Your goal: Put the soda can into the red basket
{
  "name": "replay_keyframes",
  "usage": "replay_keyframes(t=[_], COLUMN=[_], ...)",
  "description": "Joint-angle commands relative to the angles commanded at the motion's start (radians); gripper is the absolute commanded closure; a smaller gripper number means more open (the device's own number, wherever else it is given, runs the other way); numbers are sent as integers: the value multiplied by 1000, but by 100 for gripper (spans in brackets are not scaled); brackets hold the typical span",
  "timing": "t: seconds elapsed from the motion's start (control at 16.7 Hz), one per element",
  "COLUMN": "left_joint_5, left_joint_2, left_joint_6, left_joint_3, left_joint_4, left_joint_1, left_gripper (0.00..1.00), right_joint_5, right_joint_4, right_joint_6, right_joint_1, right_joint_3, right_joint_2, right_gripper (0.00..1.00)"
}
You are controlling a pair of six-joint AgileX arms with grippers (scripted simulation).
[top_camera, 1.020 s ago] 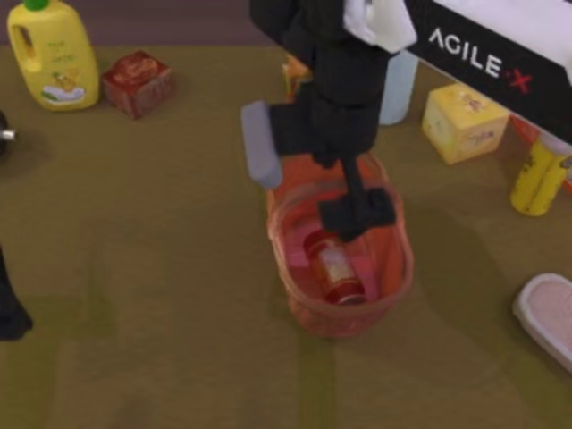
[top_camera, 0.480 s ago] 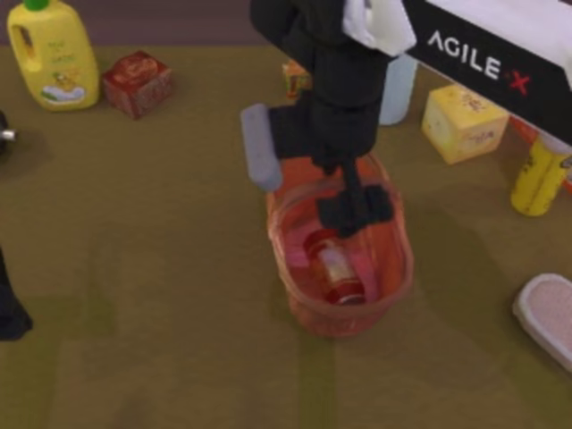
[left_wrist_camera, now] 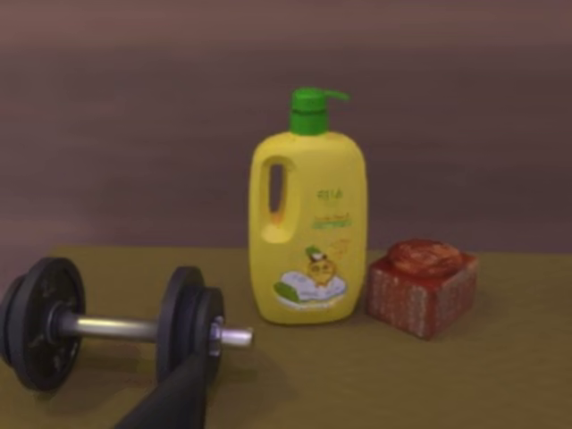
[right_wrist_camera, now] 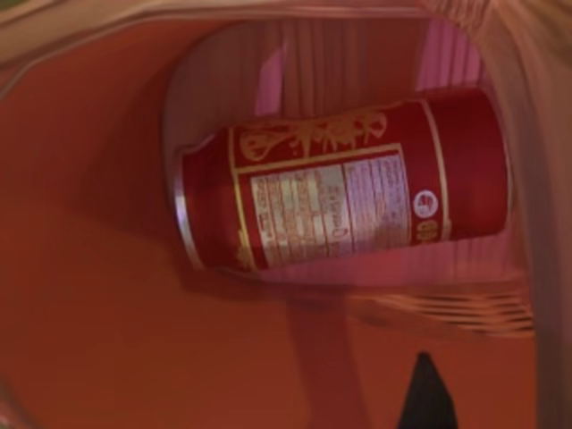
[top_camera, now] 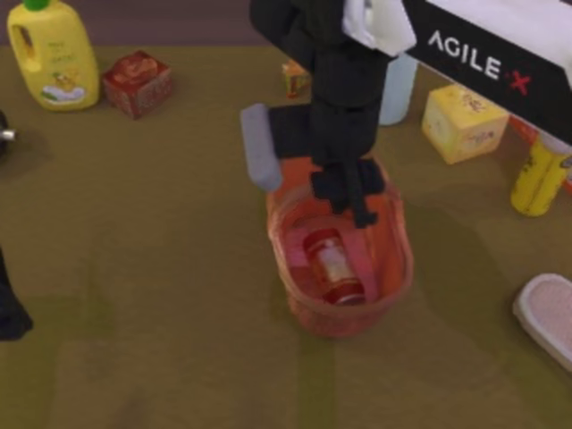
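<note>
The soda can [top_camera: 332, 266] lies on its side on the ribbed bottom of the red basket [top_camera: 398, 268], near the table's middle. Its label side faces up in the right wrist view, where the soda can [right_wrist_camera: 344, 183] lies free with nothing touching it. My right gripper [top_camera: 350, 198] hovers open over the basket's far end, above and clear of the can. Only one dark fingertip [right_wrist_camera: 427, 393] shows in the right wrist view. My left gripper [top_camera: 11, 313] stays parked at the table's left edge, open and holding nothing.
A yellow pump bottle [top_camera: 52, 55] and a red cube-shaped box [top_camera: 137, 82] stand at the back left, with a dumbbell [left_wrist_camera: 107, 323] near them. At the back right are a yellow box [top_camera: 465, 121], a pale bottle [top_camera: 398, 89] and a yellow bottle [top_camera: 539, 174]. A pink-topped pad [top_camera: 547, 315] lies right.
My right gripper has lifted and drawn back toward the basket's far end, away from the can. The can stays lying in the basket. The left arm has not moved.
</note>
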Motion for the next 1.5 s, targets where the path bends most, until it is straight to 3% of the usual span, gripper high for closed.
replay_keyframes(t=[0.12,1.5], left_joint_5=[0,0], left_joint_2=[0,0], left_joint_6=[0,0], left_joint_3=[0,0], left_joint_4=[0,0], left_joint_1=[0,0], left_gripper=[0,0], right_joint_5=[0,0], right_joint_4=[0,0], right_joint_6=[0,0], right_joint_1=[0,0], right_joint_3=[0,0], right_joint_2=[0,0], right_gripper=[100,100])
